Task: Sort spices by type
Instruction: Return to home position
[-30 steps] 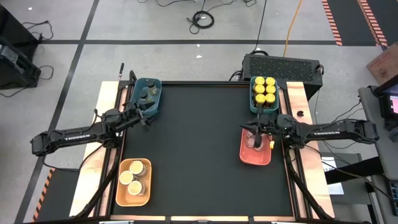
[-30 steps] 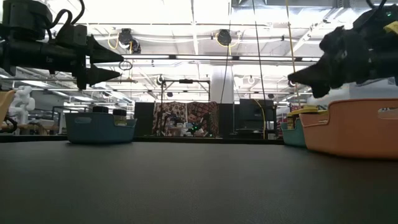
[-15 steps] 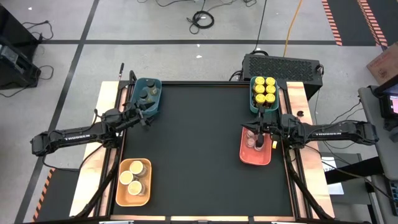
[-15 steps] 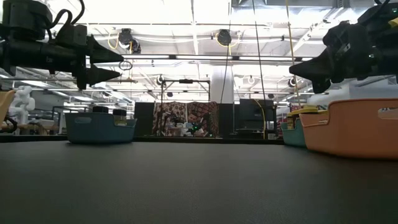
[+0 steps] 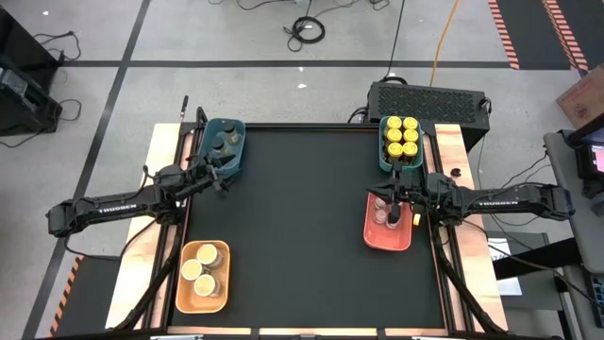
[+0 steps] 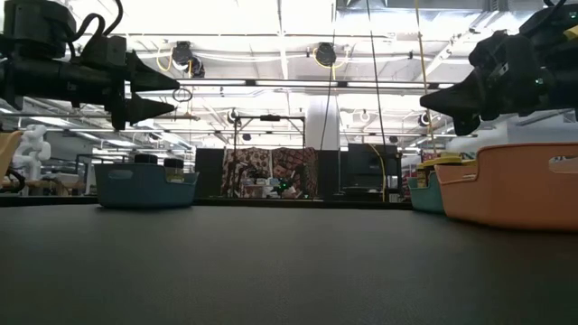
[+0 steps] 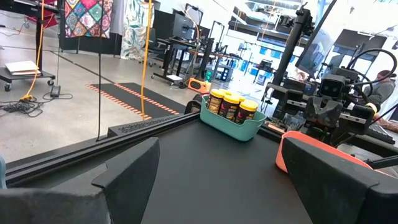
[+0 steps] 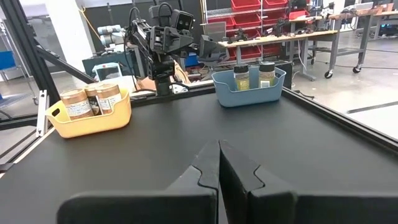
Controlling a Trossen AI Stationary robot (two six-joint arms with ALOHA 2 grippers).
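left claw (image 5: 224, 183) apart near blue tray (image 5: 242, 151), right claw (image 5: 381, 196) together above salmon tray (image 5: 387, 239)

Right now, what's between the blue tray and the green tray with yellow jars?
Just bare black table lies between the blue tray and the green tray, as the high view shows.

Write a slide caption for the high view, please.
Spice jars sit sorted in four trays; left gripper beside the blue tray, right gripper over the salmon tray.

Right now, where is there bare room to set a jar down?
Black mat is bare across its middle, between blue tray, yellow tray, teal tray, salmon tray. Crowded: left gripper by the blue, right gripper over the salmon.
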